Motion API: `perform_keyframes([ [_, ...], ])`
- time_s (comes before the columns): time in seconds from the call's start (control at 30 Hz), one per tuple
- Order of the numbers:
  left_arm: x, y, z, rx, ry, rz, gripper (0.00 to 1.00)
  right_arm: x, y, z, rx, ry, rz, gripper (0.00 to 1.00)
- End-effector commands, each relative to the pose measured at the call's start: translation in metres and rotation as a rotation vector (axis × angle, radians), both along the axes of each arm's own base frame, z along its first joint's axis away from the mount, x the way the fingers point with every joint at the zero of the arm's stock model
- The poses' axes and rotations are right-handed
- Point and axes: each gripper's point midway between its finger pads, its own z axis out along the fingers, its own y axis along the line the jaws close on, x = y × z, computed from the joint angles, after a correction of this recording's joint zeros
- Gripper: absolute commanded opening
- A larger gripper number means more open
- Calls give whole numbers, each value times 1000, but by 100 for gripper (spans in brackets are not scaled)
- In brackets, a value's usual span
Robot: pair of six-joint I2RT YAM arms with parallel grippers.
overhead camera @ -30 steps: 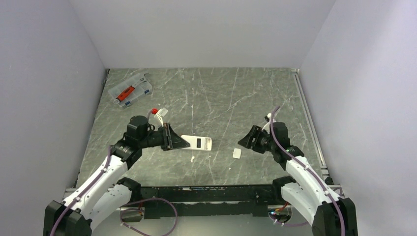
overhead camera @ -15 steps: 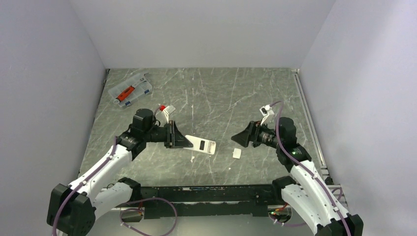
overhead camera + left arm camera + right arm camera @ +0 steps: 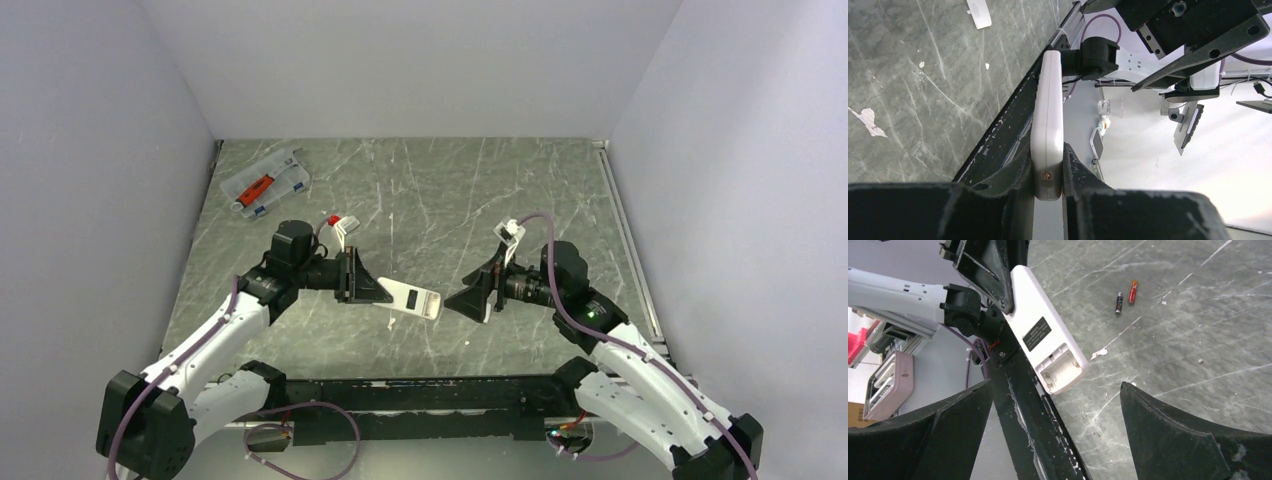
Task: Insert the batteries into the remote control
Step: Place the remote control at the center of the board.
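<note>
My left gripper (image 3: 383, 292) is shut on one end of the white remote control (image 3: 416, 300) and holds it above the table, edge-on between the fingers (image 3: 1048, 172). In the right wrist view the remote control (image 3: 1040, 335) shows its plain back, a dark label and an open, empty battery bay (image 3: 1060, 369). My right gripper (image 3: 462, 299) is open wide just off the remote's free end, touching nothing, the remote's end level with its fingertips (image 3: 1056, 386). Two batteries (image 3: 1125, 296) lie side by side on the table beyond the remote.
A clear plastic case (image 3: 265, 183) with a red tool lies at the far left corner. A small loose white square piece (image 3: 979, 12) lies on the table below the right gripper. The black front rail (image 3: 420, 392) runs along the near edge.
My right arm has swung left to the remote's free end and its jaws have opened wider. The left arm shifted slightly and tilted the remote, still gripping it.
</note>
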Motion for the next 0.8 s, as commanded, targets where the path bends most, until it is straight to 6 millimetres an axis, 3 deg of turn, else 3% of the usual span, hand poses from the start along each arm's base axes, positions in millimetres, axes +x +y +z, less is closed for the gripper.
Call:
perform_keyframes([
  [0.0, 3, 0, 19, -35, -73, 19, 0, 16, 1, 17, 6, -55, -81, 100],
  [0.5, 15, 10, 10, -97, -44, 262, 0, 30, 17, 19, 161, 149, -233, 100],
  [0.77, 20, 25, -17, -112, 72, 469, 0, 37, 20, -7, 133, 233, -288, 100],
])
